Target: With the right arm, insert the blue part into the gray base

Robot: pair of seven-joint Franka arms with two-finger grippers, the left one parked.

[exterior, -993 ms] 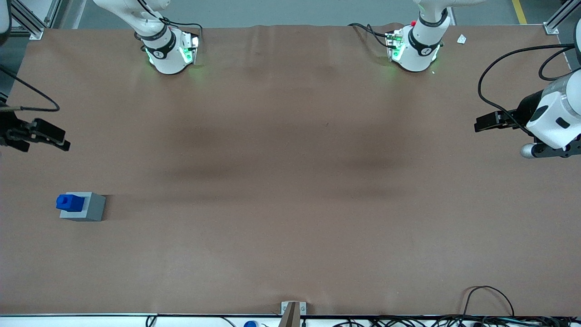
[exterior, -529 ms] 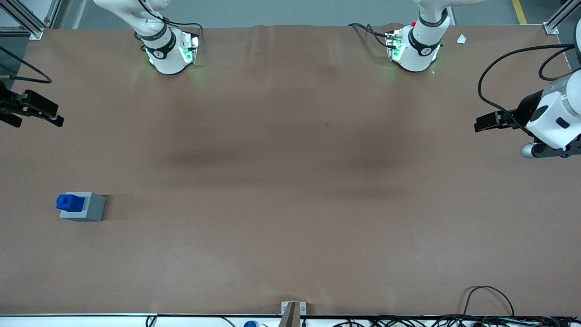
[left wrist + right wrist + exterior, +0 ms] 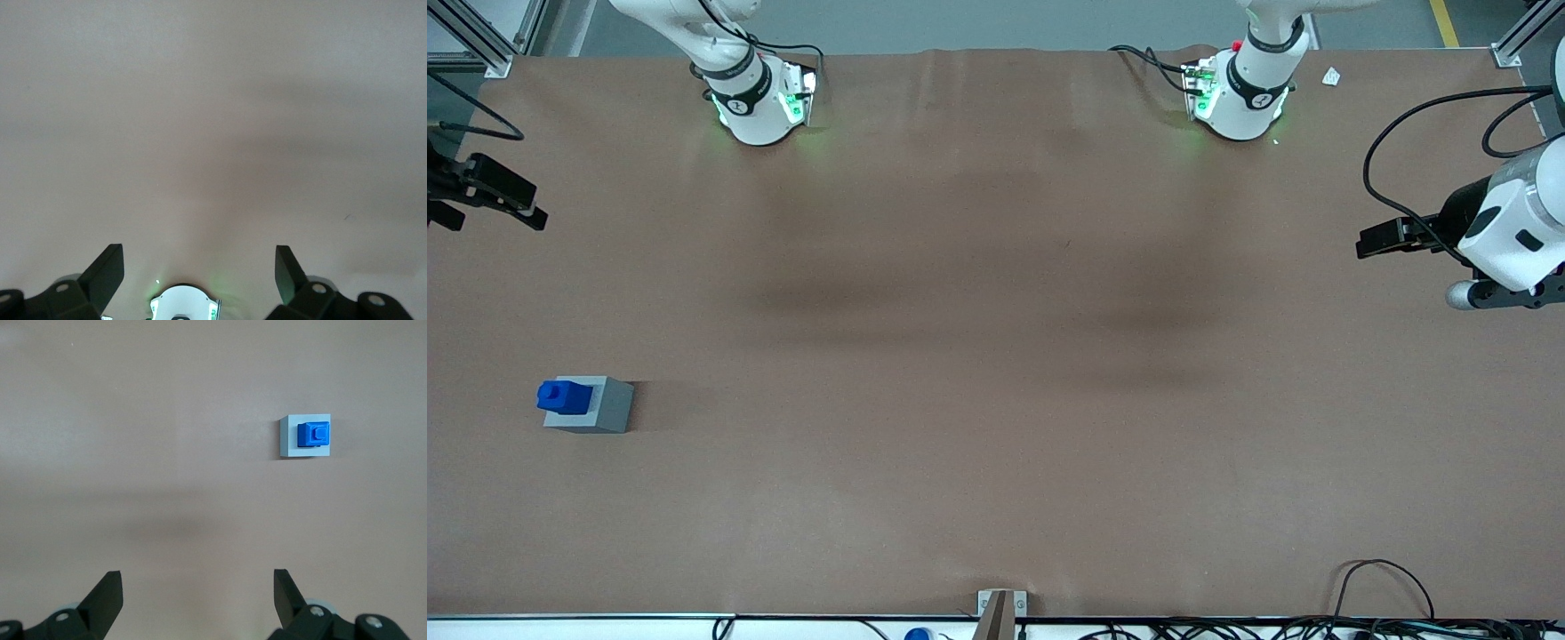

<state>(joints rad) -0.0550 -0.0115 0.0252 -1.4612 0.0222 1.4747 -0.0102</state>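
Observation:
The blue part (image 3: 563,396) sits in the top of the gray base (image 3: 600,407), stud up, on the brown table toward the working arm's end. Both show in the right wrist view, the blue part (image 3: 313,435) seated in the gray base (image 3: 288,439). My right gripper (image 3: 503,200) is at the table's edge, high above the table and farther from the front camera than the base. It is open and empty, with its fingers (image 3: 107,590) spread wide and nothing between them (image 3: 197,587).
The brown table mat (image 3: 996,356) spreads wide around the base. Two arm bases (image 3: 756,102) with green lights stand at the table's back edge. Cables (image 3: 1383,587) lie at the front edge toward the parked arm's end.
My right gripper has drawn away from the base, moving farther from the front camera and toward the table's edge. The blue part and gray base have not moved.

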